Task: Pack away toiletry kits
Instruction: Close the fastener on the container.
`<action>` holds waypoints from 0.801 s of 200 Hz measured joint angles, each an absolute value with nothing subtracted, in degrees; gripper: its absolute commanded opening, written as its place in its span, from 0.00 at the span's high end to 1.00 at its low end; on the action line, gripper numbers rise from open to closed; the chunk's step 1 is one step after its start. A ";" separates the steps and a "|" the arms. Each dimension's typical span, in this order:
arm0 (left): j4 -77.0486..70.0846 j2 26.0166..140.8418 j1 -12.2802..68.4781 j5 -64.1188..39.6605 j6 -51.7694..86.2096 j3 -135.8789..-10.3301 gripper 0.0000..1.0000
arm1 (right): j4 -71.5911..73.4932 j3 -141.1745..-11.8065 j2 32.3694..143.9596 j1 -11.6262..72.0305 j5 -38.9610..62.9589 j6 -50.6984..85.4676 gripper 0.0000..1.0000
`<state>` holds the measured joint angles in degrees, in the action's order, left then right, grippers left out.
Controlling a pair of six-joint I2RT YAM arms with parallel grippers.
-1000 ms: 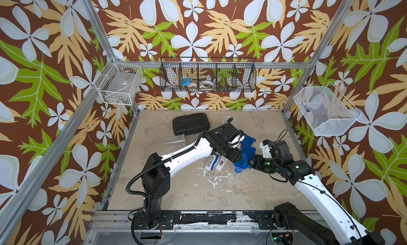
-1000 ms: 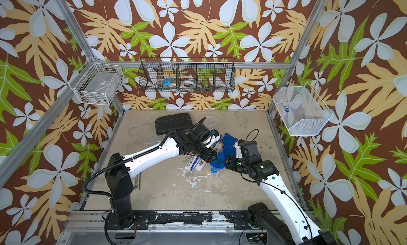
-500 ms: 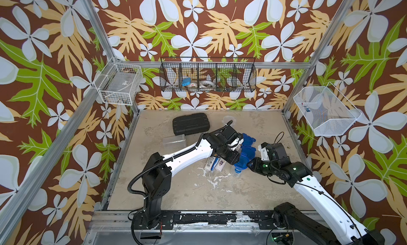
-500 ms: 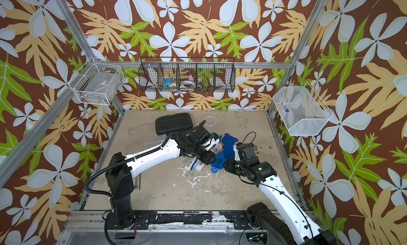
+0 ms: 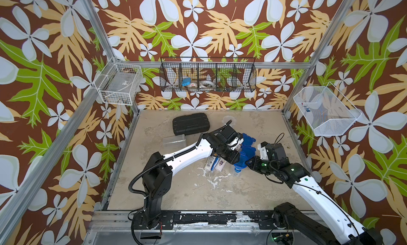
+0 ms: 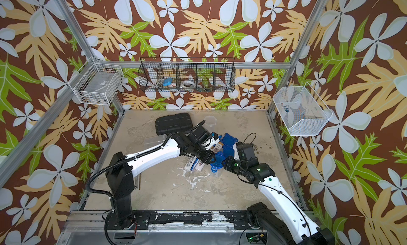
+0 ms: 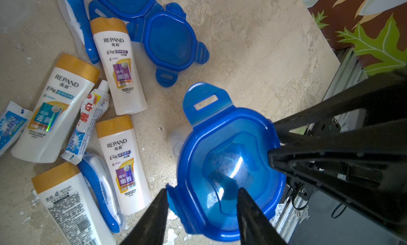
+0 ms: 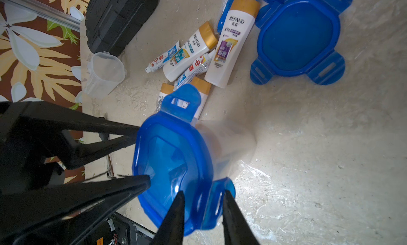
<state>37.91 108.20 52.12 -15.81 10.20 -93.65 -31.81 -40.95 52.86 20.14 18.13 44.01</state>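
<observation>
A clear tumbler (image 8: 226,140) wearing a blue clip lid (image 7: 229,166) stands mid-table, seen in both top views (image 5: 240,165) (image 6: 217,164). My right gripper (image 8: 203,191) is part open around one clip flap of that lid. On the opposite side, my left gripper (image 7: 202,189) straddles a flap and the rim. Its outer finger touches the flap, but contact of the inner finger is unclear. Beside the tumbler lie several white bottles (image 7: 123,65) with tan caps, a toothpaste tube (image 7: 90,118), blue toothbrushes (image 7: 99,188) and two loose blue lids (image 8: 297,36).
A black ribbed case (image 5: 190,123) lies at the back, with an empty clear tumbler (image 8: 105,72) near it and another (image 5: 175,141) to the left. Wire baskets hang on the walls: white (image 5: 119,84), black (image 5: 208,78) and white mesh (image 5: 323,111).
Both grippers have settled closer onto the lidded tumbler, and the jaws of each have narrowed around the lid's edge.
</observation>
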 measured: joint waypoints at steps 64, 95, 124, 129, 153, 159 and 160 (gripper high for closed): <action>33.78 106.19 51.99 -16.88 12.58 -89.38 0.50 | -26.89 -38.70 52.71 19.99 18.46 45.71 0.68; 32.49 105.62 51.96 -17.02 13.61 -88.20 0.50 | -26.48 -38.68 52.71 19.94 18.33 46.09 0.62; 32.01 105.43 51.96 -17.28 13.82 -87.68 0.49 | -28.86 -39.13 52.45 19.99 18.00 45.80 0.56; 31.99 105.43 51.96 -17.45 13.82 -87.68 0.49 | -29.19 -39.13 52.27 19.99 18.04 45.80 0.56; 31.66 105.45 51.96 -17.61 14.20 -87.55 0.50 | -29.63 -39.11 52.18 20.01 18.20 45.80 0.56; 31.48 105.43 51.96 -17.61 14.61 -87.44 0.49 | -29.63 -39.11 52.18 20.01 18.20 45.80 0.57; 31.48 105.43 51.96 -17.61 14.63 -87.42 0.49 | -29.63 -39.11 52.18 20.01 18.20 45.80 0.57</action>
